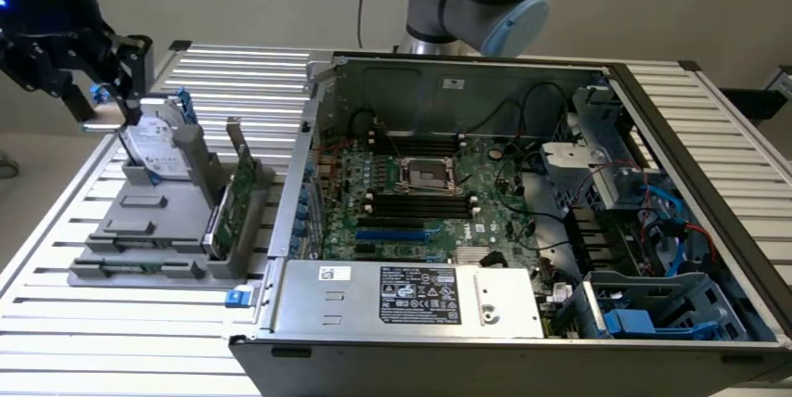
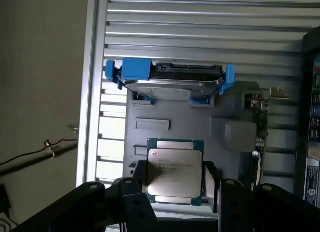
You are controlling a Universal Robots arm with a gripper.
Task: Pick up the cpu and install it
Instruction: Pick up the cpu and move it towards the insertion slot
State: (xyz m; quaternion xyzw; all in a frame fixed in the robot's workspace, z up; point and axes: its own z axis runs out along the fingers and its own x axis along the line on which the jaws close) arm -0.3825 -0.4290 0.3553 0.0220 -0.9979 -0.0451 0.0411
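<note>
The cpu [image 2: 174,169], a small flat square chip with a silvery top and pale rim, sits between my gripper's two black fingers. The gripper [image 2: 174,187] is shut on the cpu's two opposite edges and holds it above the grey holder [image 2: 200,117]. In the exterior view the gripper [image 1: 121,91] hangs at the far left, over the holder's far end and close to the upright hard drive [image 1: 155,147]. The square metal-framed socket [image 1: 427,174] lies on the motherboard inside the open computer case [image 1: 693,137], well off toward the exterior view's right.
The grey holder [image 1: 136,221] also carries a green card [image 1: 241,198] standing on edge. The hard drive [image 2: 172,84] has blue side rails. In the case, a power supply [image 1: 409,295] sits at the near side, with cables and blue drive bays on the right. The table is slatted metal.
</note>
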